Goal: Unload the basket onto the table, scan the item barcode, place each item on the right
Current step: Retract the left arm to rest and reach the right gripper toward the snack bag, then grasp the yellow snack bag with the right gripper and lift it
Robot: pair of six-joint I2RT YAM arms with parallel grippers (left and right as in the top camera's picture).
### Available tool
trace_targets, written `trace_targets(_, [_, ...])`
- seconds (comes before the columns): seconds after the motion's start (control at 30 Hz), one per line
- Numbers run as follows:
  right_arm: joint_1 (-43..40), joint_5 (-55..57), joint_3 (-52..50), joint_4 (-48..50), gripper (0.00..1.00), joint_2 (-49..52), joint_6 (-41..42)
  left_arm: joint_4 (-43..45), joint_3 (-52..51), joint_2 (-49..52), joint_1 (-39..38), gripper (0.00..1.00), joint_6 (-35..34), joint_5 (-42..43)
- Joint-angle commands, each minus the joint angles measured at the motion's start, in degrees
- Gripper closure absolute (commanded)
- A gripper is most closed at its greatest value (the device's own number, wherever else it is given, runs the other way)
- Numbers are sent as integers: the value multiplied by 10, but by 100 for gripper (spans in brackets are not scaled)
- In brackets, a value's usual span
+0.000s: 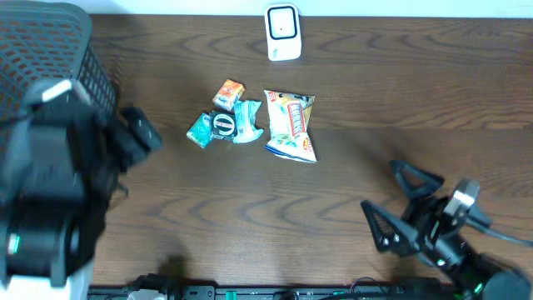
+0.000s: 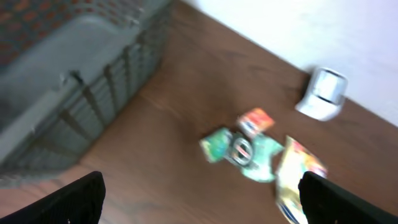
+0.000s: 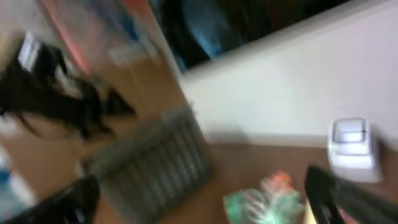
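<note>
- Snack packets [image 1: 247, 121] lay heaped mid-table, with 1 chip bag [image 1: 291, 125] just apart on their right.
- Scanner [image 1: 282, 33] stood behind them at the far edge, and the basket [image 1: 83, 50] sat far left.
- Left gripper [image 2: 202, 208] and right gripper [image 1: 396, 202] gaped wide, both empty and well apart from the heap.

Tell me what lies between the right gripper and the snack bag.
Nothing: the overhead view shows only bare table between the right gripper and the snack bag.

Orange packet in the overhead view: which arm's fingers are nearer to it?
Left. The left gripper hangs left of the orange packet, by the basket; the right gripper, fingers open, is farther away toward the lower right of that view.
</note>
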Motion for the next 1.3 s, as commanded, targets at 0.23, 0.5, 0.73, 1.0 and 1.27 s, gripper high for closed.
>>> trace_targets(0.23, [14,-9,491,-681,1,471,-414,3,70,122,275,2,6,127])
trace_targets(0.5, [74,-13,502,-671,1,633,-410,3,70,140,391,2,-54,211])
trace_targets(0.73, [179,247,519,-651,1,707,-297,-5,69,140,393,2,-54,210])
trace_targets(1.0, [189,261,519,-481,29,726,-221,-5,69,140,393,2,-54,210])
trace_targets(1.27, [210,279,519,-367,87,855,-168,-5,69,140,393,2,-54,210])
